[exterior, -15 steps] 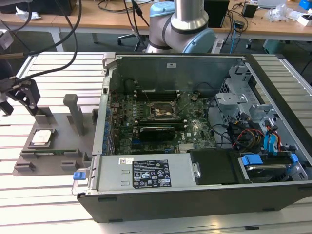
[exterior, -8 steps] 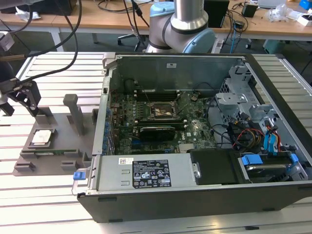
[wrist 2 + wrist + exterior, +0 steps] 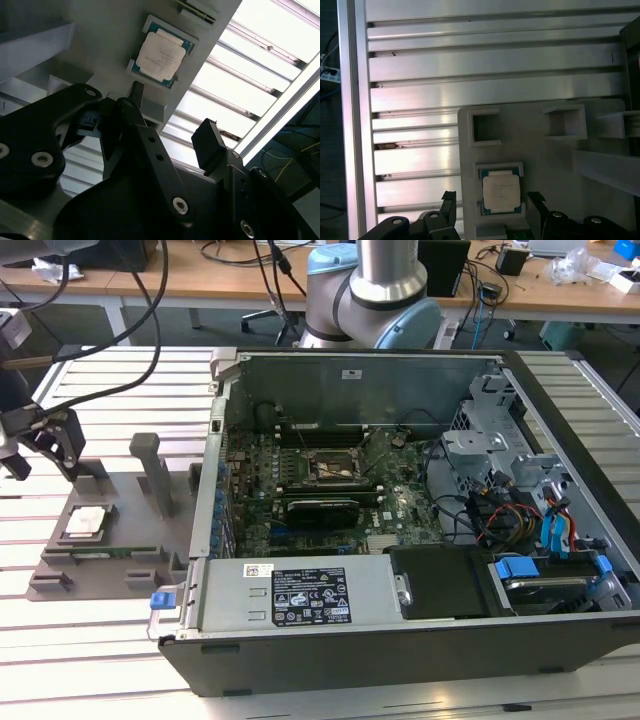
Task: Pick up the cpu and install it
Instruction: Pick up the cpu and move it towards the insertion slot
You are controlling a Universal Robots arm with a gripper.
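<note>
The tool (image 3: 171, 114) hangs released over the cpu (image 3: 159, 55), holding nothing.
The cpu lies flat in a recess of the grey holder plate (image 3: 540, 165) on the worktop (image 3: 470, 65), untouched; the pick is not yet made, and the socket (image 3: 337, 466) inside the open case (image 3: 420, 640) seems without a chip.
</note>
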